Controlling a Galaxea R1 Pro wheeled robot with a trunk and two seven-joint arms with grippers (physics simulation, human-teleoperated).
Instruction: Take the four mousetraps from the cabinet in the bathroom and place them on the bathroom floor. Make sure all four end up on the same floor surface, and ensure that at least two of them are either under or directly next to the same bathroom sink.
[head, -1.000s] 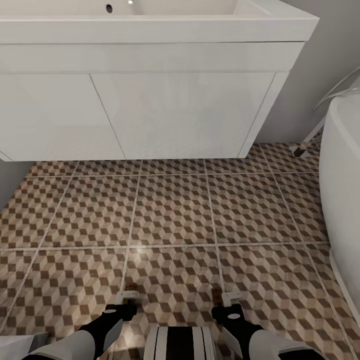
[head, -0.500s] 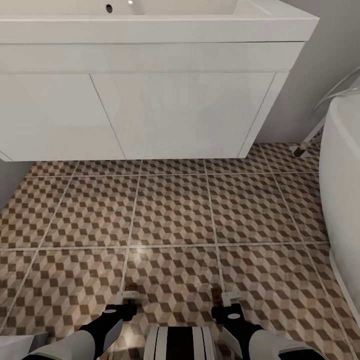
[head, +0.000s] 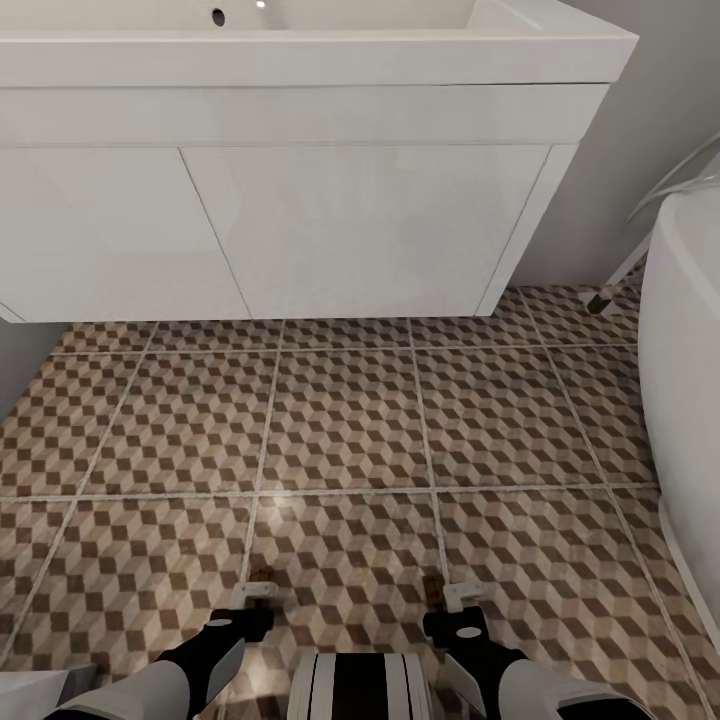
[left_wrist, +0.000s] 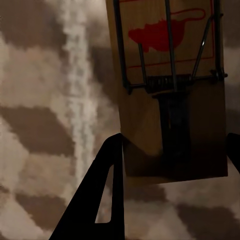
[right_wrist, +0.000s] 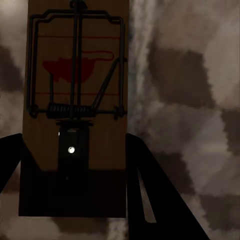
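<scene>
We're looking down over both arms, low over the bathroom floor (head: 340, 420) with its brown, beige and white cube tiles. Ahead stands the sink (head: 300, 40), a white basin on its white two-door vanity unit (head: 300, 230), and the curved white bathtub (head: 685, 380) edges in on the right.

Our left gripper (head: 262, 588) sits near the bottom of the head view, clenched on a mousetrap (head: 263, 577); from up here we catch just a sliver of tan board past the pale fingertips. The left wrist camera gives us the good look: the left-hand mousetrap (left_wrist: 170, 85) has its wooden board pinched between the two dark fingers (left_wrist: 100, 200), wire spring and red mark facing the lens, tiles blurred behind it.

Over on the other side, our right gripper (head: 448, 595) is grasping a second mousetrap (head: 433, 590), a thin dark strip from above. In the right wrist view that right-hand mousetrap (right_wrist: 77, 100) stands between the dark fingers (right_wrist: 150, 190), with the coil, the wire frame and the red mark all plain to see.

Both traps hang over the tiles in front of the vanity, well short of its doors.
</scene>
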